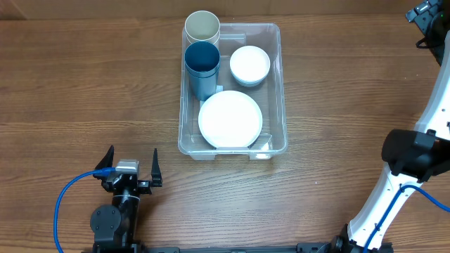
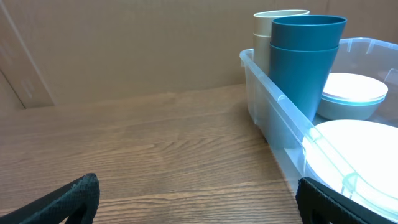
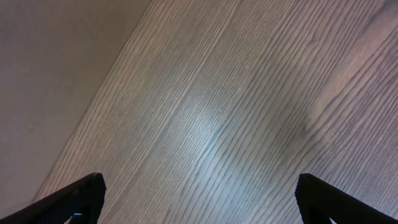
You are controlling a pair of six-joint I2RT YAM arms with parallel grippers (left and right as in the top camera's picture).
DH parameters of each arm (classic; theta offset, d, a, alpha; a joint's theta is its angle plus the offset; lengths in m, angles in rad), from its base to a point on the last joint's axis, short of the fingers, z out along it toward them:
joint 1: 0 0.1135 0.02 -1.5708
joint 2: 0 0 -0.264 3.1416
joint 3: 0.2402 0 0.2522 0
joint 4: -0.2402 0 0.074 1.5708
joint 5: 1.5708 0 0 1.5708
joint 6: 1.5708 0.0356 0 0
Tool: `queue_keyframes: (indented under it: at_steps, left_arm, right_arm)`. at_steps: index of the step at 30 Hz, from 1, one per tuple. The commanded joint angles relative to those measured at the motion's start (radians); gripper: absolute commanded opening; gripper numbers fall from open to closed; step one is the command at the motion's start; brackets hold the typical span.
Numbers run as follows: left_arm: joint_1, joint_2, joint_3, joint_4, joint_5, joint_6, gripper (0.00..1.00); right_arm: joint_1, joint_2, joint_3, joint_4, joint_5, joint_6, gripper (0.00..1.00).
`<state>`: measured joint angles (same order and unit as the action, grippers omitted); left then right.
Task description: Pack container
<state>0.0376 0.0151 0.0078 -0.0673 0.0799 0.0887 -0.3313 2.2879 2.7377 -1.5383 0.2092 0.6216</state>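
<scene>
The clear plastic container (image 1: pixel 275 84) stands at the middle of the table. Inside it are stacked beige cups (image 1: pixel 202 28), stacked blue cups (image 1: pixel 202 67), stacked white bowls (image 1: pixel 249 65) and white plates (image 1: pixel 230 119). The left wrist view shows its near wall (image 2: pixel 273 118), the blue cups (image 2: pixel 306 56), the beige cups (image 2: pixel 264 37), the bowls (image 2: pixel 349 94) and a plate (image 2: pixel 354 149). My left gripper (image 1: pixel 131 167) is open and empty, raised at the front left, well apart from the container; its fingers frame bare wood (image 2: pixel 196 202). My right gripper (image 1: pixel 424 15) is open and empty at the far right corner, over bare wood (image 3: pixel 199 199).
The right arm's white links (image 1: pixel 415 161) stand along the right edge. A blue cable (image 1: pixel 70 193) loops beside the left arm's base. A cardboard-coloured wall (image 2: pixel 124 43) backs the table.
</scene>
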Motion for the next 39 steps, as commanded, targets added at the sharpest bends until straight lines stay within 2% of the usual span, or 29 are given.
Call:
queue_keyframes:
  at_steps: [1,9,15,17,19,22,23,26,29,31,32,36,39]
  left_arm:
    - [0.009,-0.011,-0.003,0.0,0.018,0.001,1.0]
    - [0.009,-0.011,-0.003,0.0,0.018,0.001,1.0]
    - [0.009,-0.011,-0.003,0.0,0.018,0.001,1.0]
    - [0.009,-0.011,-0.003,0.0,0.018,0.001,1.0]
    - [0.009,-0.011,-0.003,0.0,0.018,0.001,1.0]
    - [0.009,-0.011,-0.003,0.0,0.018,0.001,1.0]
    - [0.009,-0.011,-0.003,0.0,0.018,0.001,1.0]
    - [0.009,-0.011,-0.003,0.0,0.018,0.001,1.0]
    - [0.009,-0.011,-0.003,0.0,0.018,0.001,1.0]
    - [0.009,-0.011,-0.003,0.0,0.018,0.001,1.0]
    - [0.009,-0.011,-0.003,-0.001,0.018,0.001,1.0]
    - [0.009,-0.011,-0.003,0.0,0.018,0.001,1.0]
    - [0.009,-0.011,-0.003,0.0,0.018,0.001,1.0]
  right_arm:
    - [0.002,-0.031,0.024,0.003,0.007,0.004,1.0]
    - [0.039,-0.066,0.024,0.002,0.007,0.004,1.0]
    - [0.274,-0.454,0.019,0.003,0.007,0.004,1.0]
    - [0.371,-0.585,-0.058,0.005,0.011,0.002,1.0]
    - [0.421,-0.769,-0.282,0.086,0.067,0.001,1.0]
    - [0.421,-1.029,-0.714,0.354,0.019,0.008,1.0]
    - [0.421,-1.149,-0.947,0.561,0.006,0.007,1.0]
    - [0.421,-1.403,-1.5,1.09,-0.03,-0.033,1.0]
    - [0.421,-1.588,-1.887,1.434,-0.135,-0.217,1.0]
    - [0.421,-1.736,-2.113,1.556,-0.208,-0.389,1.0]
    - [0.42,-1.798,-2.188,1.573,-0.215,-0.414,1.0]
    - [0.404,-2.109,-2.481,1.571,-0.213,-0.414,1.0]
    - [0.372,-2.2,-2.586,1.516,-0.251,-0.415,1.0]
